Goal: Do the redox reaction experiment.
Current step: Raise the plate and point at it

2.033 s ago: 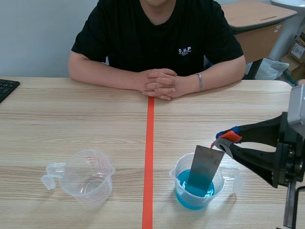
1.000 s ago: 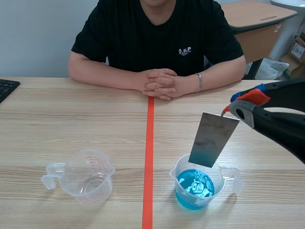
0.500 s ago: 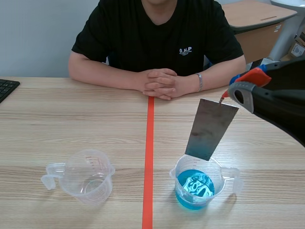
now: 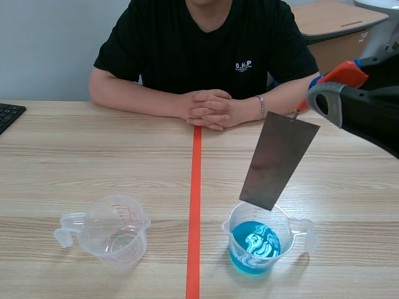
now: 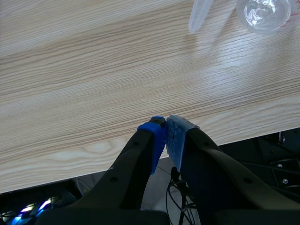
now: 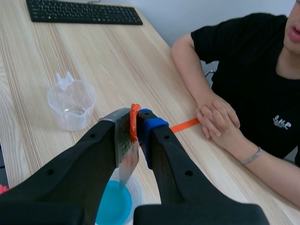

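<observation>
over two seconds the metal plate (image 4: 279, 160) went from standing in the blue liquid to hanging clear above it, as the right hand (image 4: 328, 89) lifted almost straight up.

scene view: the plate hung tilted, held by a red clip at the middle of its top edge, its lower edge just above the rim of the blue-filled beaker (image 4: 230, 225) and not touching it. an empty beaker (image 4: 116, 231) stood well apart, across the orange tape line (image 4: 195, 187). a person sat opposite with clasped hands (image 4: 209, 108); a keyboard (image 4: 9, 114) showed at the tabletop's edge.

left wrist view: the left hand (image 5: 167, 135) had its pads pressed together on nothing, parked over the near edge of the tabletop (image 5: 93, 70), with the empty beaker ahead of it.

right wrist view: the right hand's pads were clamped on the red clip holding the plate, and the sheet dropped toward the blue liquid below.

handling, as i judged it: the plate looked thin, stiff and light, probably wet and slick at its lower end, so the dry top edge was the place to hold; a single clip lets it swing. the beakers seemed light plastic, easy to tip.

count: one plate, two beakers, two hands, one keyboard, one person.
</observation>
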`<state>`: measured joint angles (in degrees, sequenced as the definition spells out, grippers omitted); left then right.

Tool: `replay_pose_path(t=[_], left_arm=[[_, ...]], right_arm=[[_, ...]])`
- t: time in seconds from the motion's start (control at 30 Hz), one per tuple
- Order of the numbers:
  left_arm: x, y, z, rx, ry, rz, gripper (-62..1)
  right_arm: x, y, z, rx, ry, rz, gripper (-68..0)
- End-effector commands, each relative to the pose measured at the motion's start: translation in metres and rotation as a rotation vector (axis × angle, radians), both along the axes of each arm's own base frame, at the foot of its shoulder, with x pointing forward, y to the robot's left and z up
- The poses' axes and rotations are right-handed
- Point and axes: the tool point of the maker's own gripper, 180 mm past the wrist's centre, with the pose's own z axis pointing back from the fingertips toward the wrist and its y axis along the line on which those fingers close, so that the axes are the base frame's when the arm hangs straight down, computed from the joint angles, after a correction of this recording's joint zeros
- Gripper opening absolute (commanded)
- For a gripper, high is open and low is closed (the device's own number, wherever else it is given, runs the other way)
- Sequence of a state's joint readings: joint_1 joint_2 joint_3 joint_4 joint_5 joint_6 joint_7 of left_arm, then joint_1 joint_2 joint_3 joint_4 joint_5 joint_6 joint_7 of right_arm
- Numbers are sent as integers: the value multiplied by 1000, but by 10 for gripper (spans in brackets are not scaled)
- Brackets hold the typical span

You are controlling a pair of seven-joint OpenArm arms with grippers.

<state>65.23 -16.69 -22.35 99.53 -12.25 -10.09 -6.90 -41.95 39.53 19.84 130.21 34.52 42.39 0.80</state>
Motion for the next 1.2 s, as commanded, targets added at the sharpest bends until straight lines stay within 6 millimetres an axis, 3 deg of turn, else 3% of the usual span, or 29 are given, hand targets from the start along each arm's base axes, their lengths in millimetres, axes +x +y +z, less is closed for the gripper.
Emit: replay_pose_path(t=[0.0, 0.33, 0.53, 0.77, 1.0, 1.17], left_arm=[[2, -4, 4, -12, -15, -8, -567], [7, -8, 4, -8, -9, -65, -567], [18, -33, 2, -29, 2, -240, -567], [56, -65, 12, -49, -74, -425, -567], [96, -92, 35, -57, -200, -557, -567], [111, -116, 51, -89, -281, -651, -567]], right_arm=[[-3, 3, 5, 13, -10, 19, -660], [-2, 2, 3, 0, -2, 15, -660], [-2, 2, 3, 0, -2, 14, -660], [-2, 2, 3, 0, -2, 14, -660], [-2, 2, 3, 0, -2, 14, -660], [-2, 2, 3, 0, -2, 14, -660]])
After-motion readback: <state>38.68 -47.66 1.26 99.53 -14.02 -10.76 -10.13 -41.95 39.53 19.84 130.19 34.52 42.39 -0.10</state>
